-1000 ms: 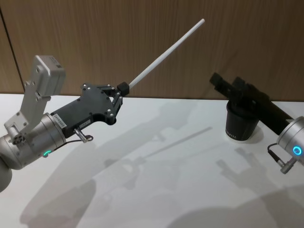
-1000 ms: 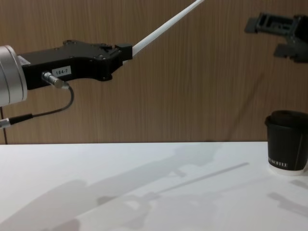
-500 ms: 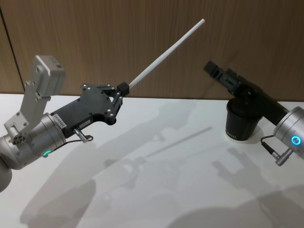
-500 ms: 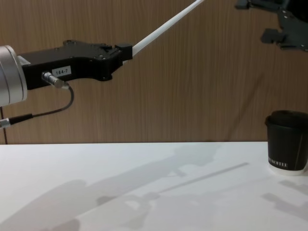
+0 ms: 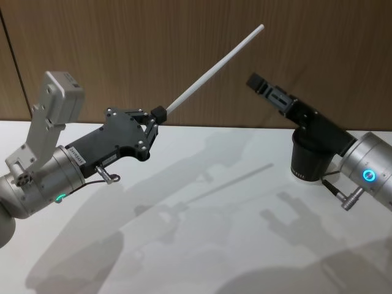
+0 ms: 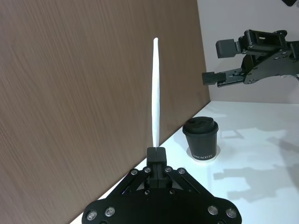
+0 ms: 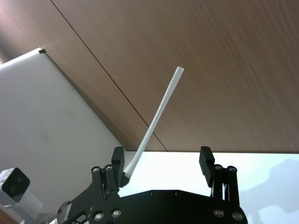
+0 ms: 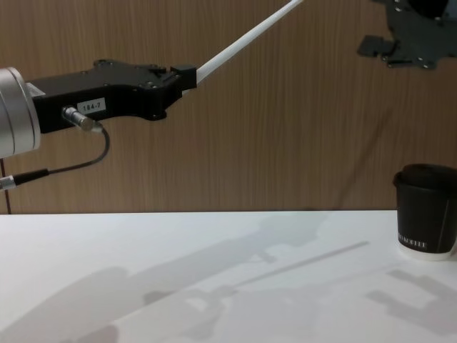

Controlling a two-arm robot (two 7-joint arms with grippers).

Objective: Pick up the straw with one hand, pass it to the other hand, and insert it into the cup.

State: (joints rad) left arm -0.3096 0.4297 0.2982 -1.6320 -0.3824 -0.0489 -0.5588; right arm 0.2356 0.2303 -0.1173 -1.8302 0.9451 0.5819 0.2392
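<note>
bright, soft light falls from above. pale grey shadows with soft edges lie on the white table [image 5: 202, 263] below the jaws of the left gripper [image 5: 158, 114] and the right gripper [image 5: 258, 85]; the straw [image 5: 214, 64] casts a thin, faint line between them.

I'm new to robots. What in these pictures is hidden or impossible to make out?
Head view: the cup's lid, hidden behind the right gripper.
Chest view: the straw's tip, cut off by the top edge.
Left wrist view: the straw's lower end, hidden between the left gripper's shut jaws.
Chest view: the cup's white lettering, too small to read.
</note>
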